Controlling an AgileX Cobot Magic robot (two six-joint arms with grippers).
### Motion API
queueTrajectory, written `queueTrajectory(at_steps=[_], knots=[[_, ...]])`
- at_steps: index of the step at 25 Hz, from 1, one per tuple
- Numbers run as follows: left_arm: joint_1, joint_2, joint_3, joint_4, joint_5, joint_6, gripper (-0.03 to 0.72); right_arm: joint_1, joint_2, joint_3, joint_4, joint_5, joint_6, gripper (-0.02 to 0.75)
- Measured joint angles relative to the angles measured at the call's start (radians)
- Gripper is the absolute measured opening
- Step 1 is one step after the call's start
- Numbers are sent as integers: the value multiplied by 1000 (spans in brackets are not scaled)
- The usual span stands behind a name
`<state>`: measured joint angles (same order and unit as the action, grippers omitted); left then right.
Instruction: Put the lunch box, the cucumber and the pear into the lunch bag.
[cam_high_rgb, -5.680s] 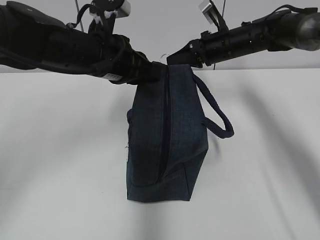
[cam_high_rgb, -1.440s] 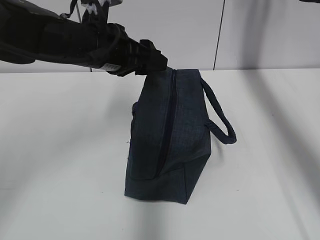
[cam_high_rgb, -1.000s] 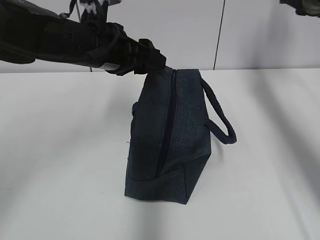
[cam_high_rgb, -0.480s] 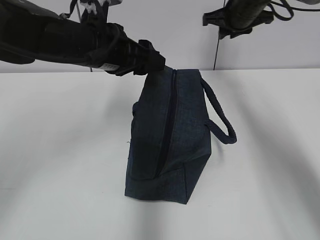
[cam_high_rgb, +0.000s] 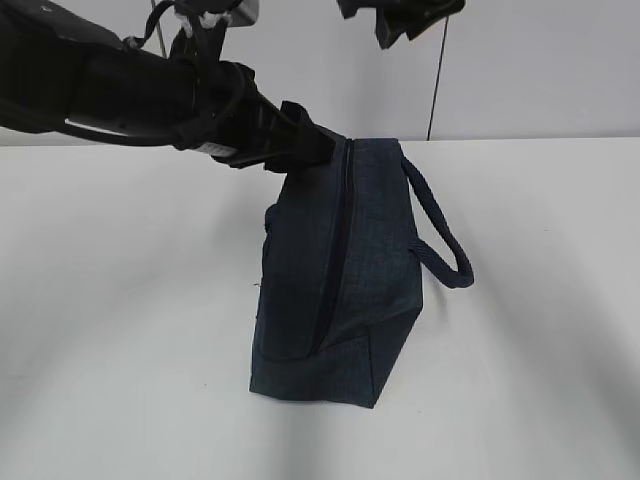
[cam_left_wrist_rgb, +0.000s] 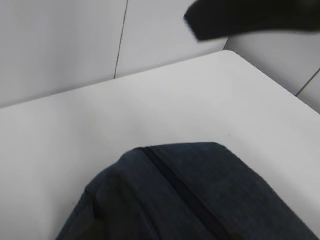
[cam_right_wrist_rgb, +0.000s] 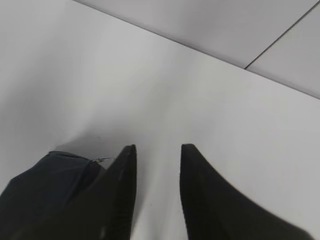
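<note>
The dark navy lunch bag stands on its end on the white table, its zipper closed and its loop handle hanging to the right. My left gripper is at the bag's top left corner and is partly open. Its fingers are hidden in the left wrist view, where the bag fills the bottom. My right gripper hangs open and empty above the bag. In the right wrist view its fingers are spread over bare table, the bag's corner at lower left. The lunch box, cucumber and pear are out of view.
The white table spreads on both sides of the bag. A pale wall with a dark vertical seam stands behind it. The right arm shows as a dark blur at the top of the left wrist view.
My right gripper had let go of the bag and left the view; it has come back in at the top right and moved left above the bag. The left gripper and bag stayed put.
</note>
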<state>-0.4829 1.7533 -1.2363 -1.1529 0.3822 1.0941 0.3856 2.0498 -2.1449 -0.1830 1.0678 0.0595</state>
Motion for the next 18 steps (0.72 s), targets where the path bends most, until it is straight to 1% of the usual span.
queueTrajectory(at_steps=[2,3,5,7,8,11,13,18], knots=[[11,0,16,8,34,-2,426,11,-51,0,13,42,0,274],[20,0,28,9,53,-9,433,15,-75,0,24,76,0,307],[49,-2,50,10,85,-27,456,23,-110,0,45,149,0,398],[74,-12,71,9,124,-42,491,29,-127,0,73,174,-2,486],[93,-26,80,11,147,-44,506,33,-135,0,96,179,-5,505],[134,-65,88,30,217,-49,529,47,-165,13,183,185,-26,517],[163,-98,89,48,258,-50,531,66,-189,13,220,187,-34,517],[218,-225,89,112,302,-64,533,118,-260,13,233,192,-60,517]])
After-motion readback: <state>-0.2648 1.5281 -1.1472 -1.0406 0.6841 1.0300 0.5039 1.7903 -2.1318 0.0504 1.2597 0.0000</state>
